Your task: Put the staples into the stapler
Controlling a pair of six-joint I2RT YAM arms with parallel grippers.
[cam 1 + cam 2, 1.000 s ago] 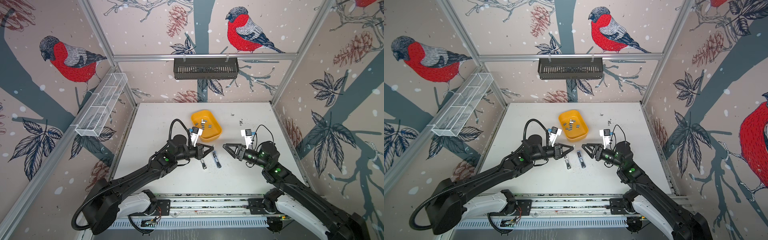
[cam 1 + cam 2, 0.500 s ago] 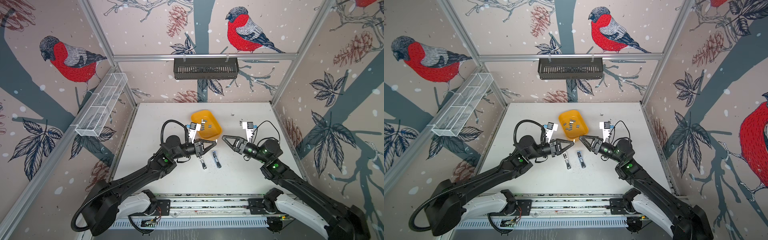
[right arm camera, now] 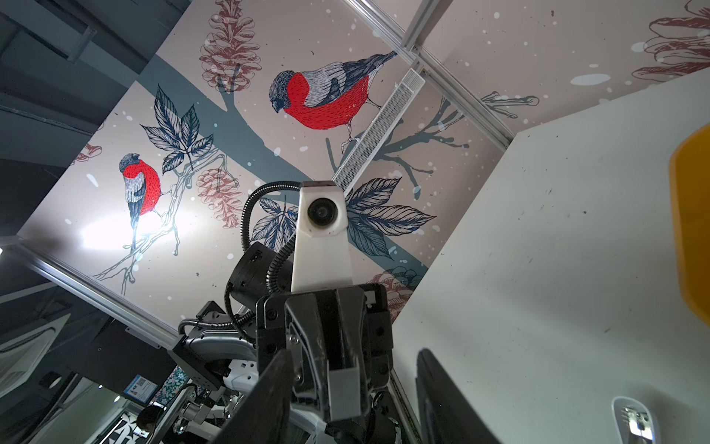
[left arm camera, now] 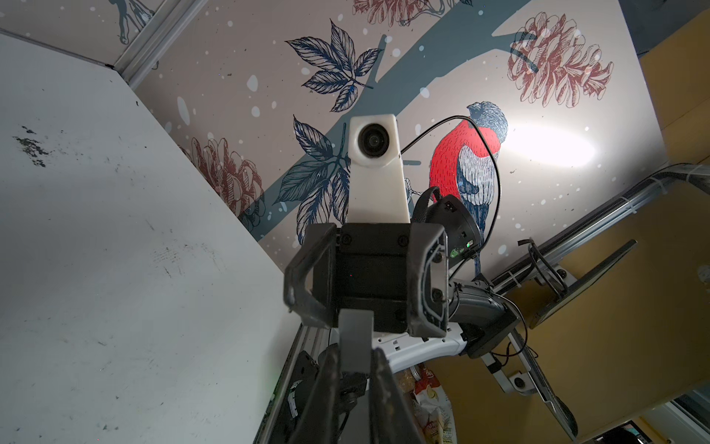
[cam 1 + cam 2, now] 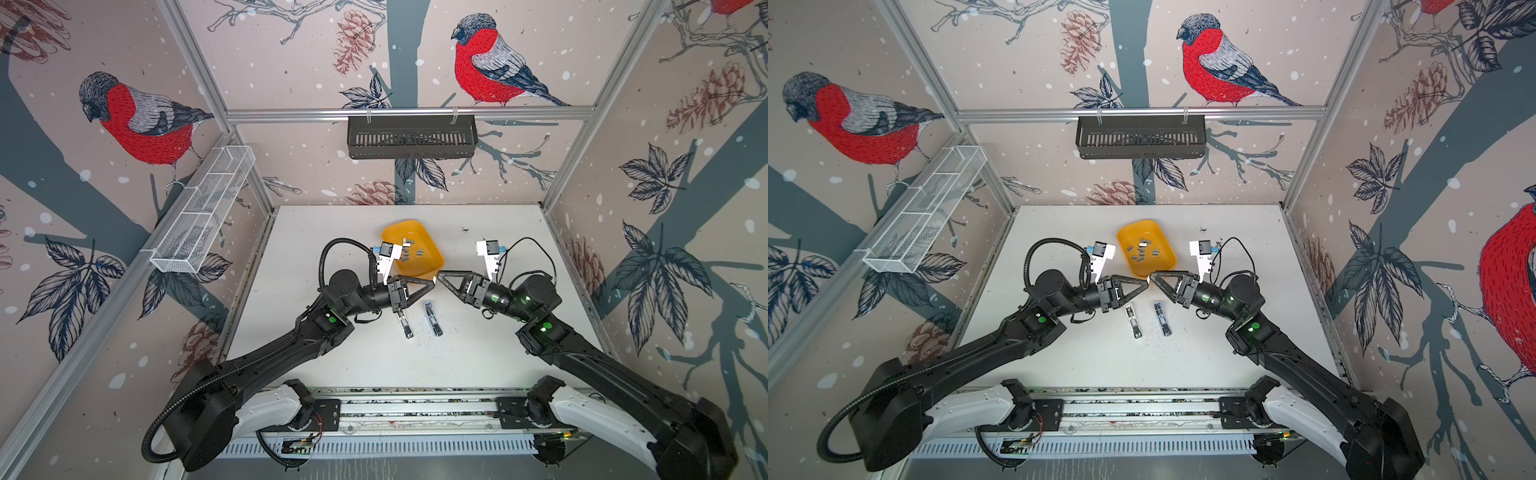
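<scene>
Left gripper [image 5: 432, 281]: pinched on a short grey strip [image 4: 355, 330], which sticks out past the fingertips.
Right gripper [image 3: 354, 351]: fingers [image 3: 269, 399] spread, one to each side of the strip; whether either touches it cannot be told.
Meeting point: in both top views the two grippers face each other tip to tip above the table [image 5: 478, 365], just at the near corner of the tray [image 5: 434, 245].
Staples [image 5: 1144, 251]: a loose scatter of small grey pieces inside the yellow tray, at the far middle of the table.
Pale stapler [image 5: 1133, 320]: lies flat on the table, nearer the robot than the gripper tips, under the left gripper.
Blue stapler [image 5: 1162, 318]: lies flat beside the pale one, on its right, roughly parallel to it and not touching.
Table surface: white, scuffed, with dark specks around the staplers.
</scene>
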